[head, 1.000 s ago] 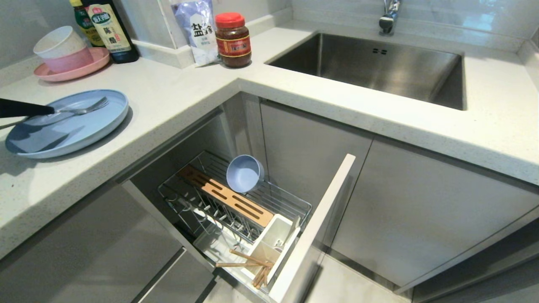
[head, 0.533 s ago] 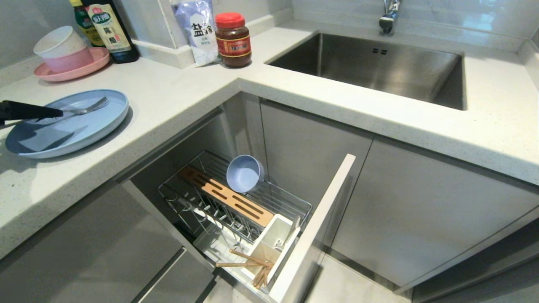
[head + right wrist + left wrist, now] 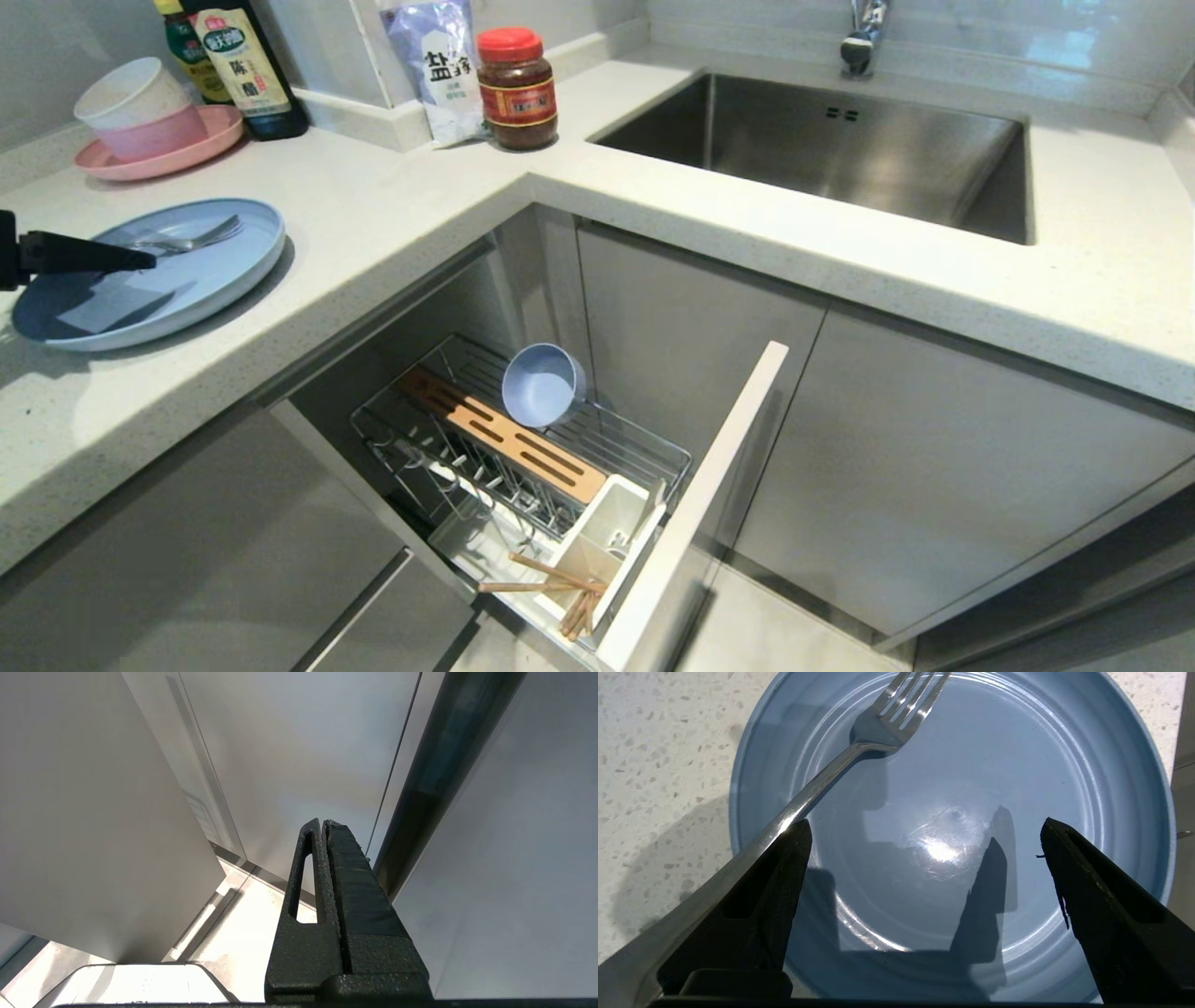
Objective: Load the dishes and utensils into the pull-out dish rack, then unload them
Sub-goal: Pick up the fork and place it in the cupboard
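A: Counting the countertop first. One pale blue round flat plate (image 3: pixel 149 275) lies on the speckled white counter (image 3: pixel 392 215), and one slim silver metal fork (image 3: pixel 182 241) rests on it, tines toward the plate's far rim, handle running out over the near-left rim.

B: Grippers?

A: Two. The left gripper (image 3: pixel 924 844) hovers over the plate with its two black fingers (image 3: pixel 775 896) spread wide and nothing between them; the fork handle passes just beside one finger, and whether they touch I cannot tell. The right gripper (image 3: pixel 324 826) hangs low before the grey cabinet fronts (image 3: pixel 289 756), its fingers pressed together, empty.

B: And the pull-out chrome wire dish rack (image 3: pixel 523 448)?

A: One, drawn out on its narrow white cabinet front (image 3: pixel 695 504). Contents: one small pale blue round bowl (image 3: pixel 541 385), tipped on its side against the far wire wall; one slotted wooden strip (image 3: pixel 504 437); one white plastic utensil caddy (image 3: pixel 607 541); one pair of light wooden chopsticks (image 3: pixel 560 583), standing in the caddy at the rack's near end.

B: Other stock?

A: One pink plate (image 3: pixel 154 149) carrying two stacked bowls (image 3: pixel 140 107), white in pink; two dark bottles (image 3: pixel 238 65); one salt bag (image 3: pixel 434 61); one red-lidded jar (image 3: pixel 515 89); one steel sink (image 3: pixel 831 149).
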